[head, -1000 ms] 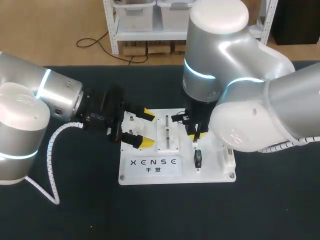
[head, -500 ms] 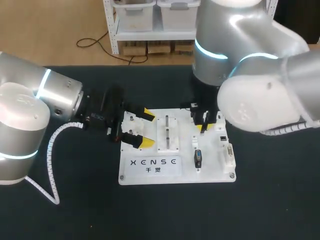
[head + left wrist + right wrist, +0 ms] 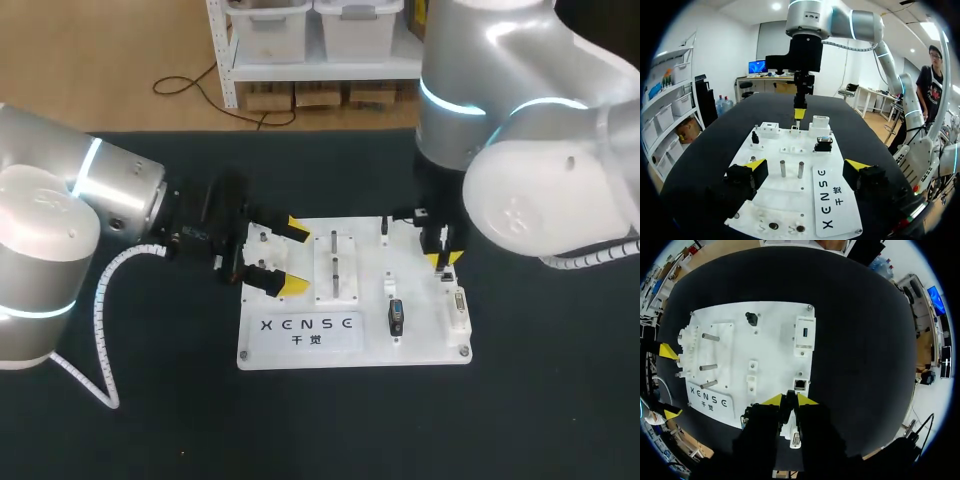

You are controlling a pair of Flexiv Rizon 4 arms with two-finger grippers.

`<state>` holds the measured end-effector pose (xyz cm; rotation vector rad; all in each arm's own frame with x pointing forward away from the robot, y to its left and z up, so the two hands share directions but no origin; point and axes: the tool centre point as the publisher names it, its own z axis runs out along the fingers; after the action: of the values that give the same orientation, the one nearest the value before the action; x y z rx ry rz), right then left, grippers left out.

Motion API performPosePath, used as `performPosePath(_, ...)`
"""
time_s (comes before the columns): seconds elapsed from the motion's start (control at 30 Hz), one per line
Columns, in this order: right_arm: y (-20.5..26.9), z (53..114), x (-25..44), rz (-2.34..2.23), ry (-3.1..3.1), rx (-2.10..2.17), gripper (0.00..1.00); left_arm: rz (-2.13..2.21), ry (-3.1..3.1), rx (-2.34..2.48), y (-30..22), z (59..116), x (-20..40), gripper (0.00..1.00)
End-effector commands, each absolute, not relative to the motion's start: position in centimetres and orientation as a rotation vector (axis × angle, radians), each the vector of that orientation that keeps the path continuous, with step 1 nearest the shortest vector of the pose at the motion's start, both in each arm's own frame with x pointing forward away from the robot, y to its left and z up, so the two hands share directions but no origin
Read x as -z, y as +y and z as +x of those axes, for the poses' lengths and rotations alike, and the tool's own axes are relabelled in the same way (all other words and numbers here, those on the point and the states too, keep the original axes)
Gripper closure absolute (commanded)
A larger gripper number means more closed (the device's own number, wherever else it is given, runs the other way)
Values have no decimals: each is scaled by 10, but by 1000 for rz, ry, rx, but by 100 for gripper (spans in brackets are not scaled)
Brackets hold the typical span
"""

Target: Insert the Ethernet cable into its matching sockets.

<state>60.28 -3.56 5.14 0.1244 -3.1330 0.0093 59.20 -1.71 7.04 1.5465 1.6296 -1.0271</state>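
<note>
A white socket board [image 3: 420, 342] lies in the middle of the black table. Over its right edge my right gripper [image 3: 441, 258] points straight down. In the right wrist view this gripper [image 3: 789, 400] is shut on a small dark Ethernet plug [image 3: 789, 405], hovering just short of the Ethernet socket [image 3: 800, 384]. No cable shows behind the plug. My left gripper [image 3: 296, 258] lies level at the board's left edge, open, its yellow fingertips [image 3: 756, 165] spread wide over the board [image 3: 782, 202] with nothing held.
The board carries a block with metal pegs [image 3: 336, 268], a black connector [image 3: 396, 317], a D-sub socket [image 3: 459, 304] at the right edge and a USB socket [image 3: 805, 333]. Bare black table surrounds the board.
My right arm has carried the plug rightward across the board, from right of the middle peg block to the right edge by the Ethernet socket. The left arm has stayed put.
</note>
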Motion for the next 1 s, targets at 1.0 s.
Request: performPosePath(1.0,-50,608,-37,110,-3141,-27,100,1547,1628,1029,-17,593,-69,0)
